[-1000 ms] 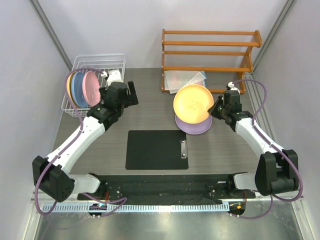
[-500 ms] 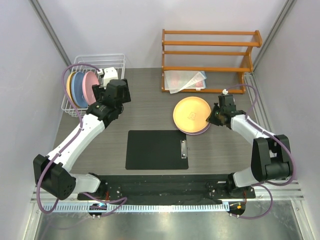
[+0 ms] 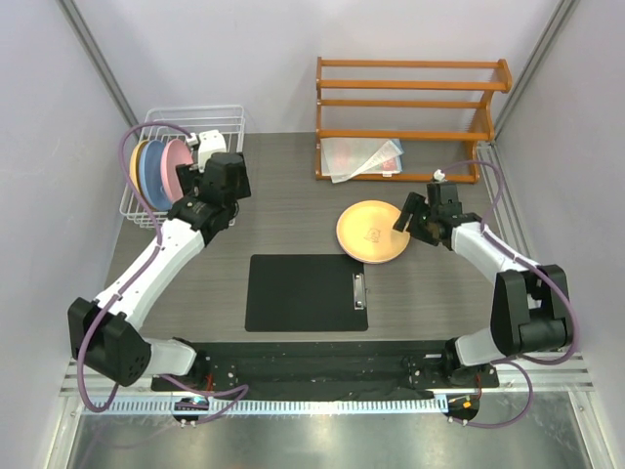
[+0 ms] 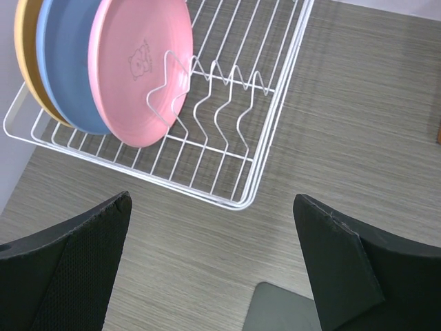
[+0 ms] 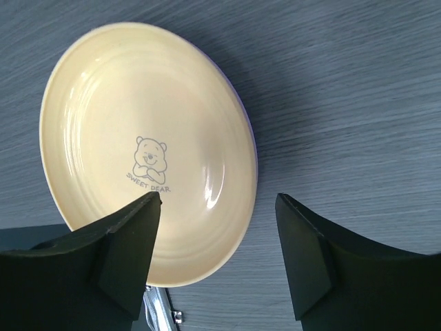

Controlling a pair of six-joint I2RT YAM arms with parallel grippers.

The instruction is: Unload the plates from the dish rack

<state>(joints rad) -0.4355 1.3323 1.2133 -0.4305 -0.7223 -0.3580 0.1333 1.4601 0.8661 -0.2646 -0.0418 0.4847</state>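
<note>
The white wire dish rack [image 3: 227, 119] [image 4: 270, 131] stands at the back left. Three plates stand upright in it: orange-yellow [image 3: 135, 164] [image 4: 26, 48], light blue [image 3: 153, 174] [image 4: 65, 65] and pink [image 3: 178, 164] [image 4: 138, 65]. My left gripper [image 3: 220, 168] [image 4: 212, 200] is open at the rack's near right corner, short of the pink plate and holding nothing. Right of centre, a yellow plate [image 3: 372, 232] [image 5: 145, 145] lies flat on a purple plate, of which only a thin rim [image 5: 255, 148] shows. My right gripper [image 3: 410, 215] [image 5: 217, 198] is open at the yellow plate's right edge.
An orange wooden three-tier shelf [image 3: 410, 103] stands at the back right, with a clear plastic sheet [image 3: 361, 156] under it. A black clipboard [image 3: 308, 291] [image 4: 282, 310] lies on the table between the arms. Grey walls close in on both sides.
My right gripper lowered the yellow plate flat onto the purple plate and opened, letting it go. The left gripper edged closer to the rack, still open.
</note>
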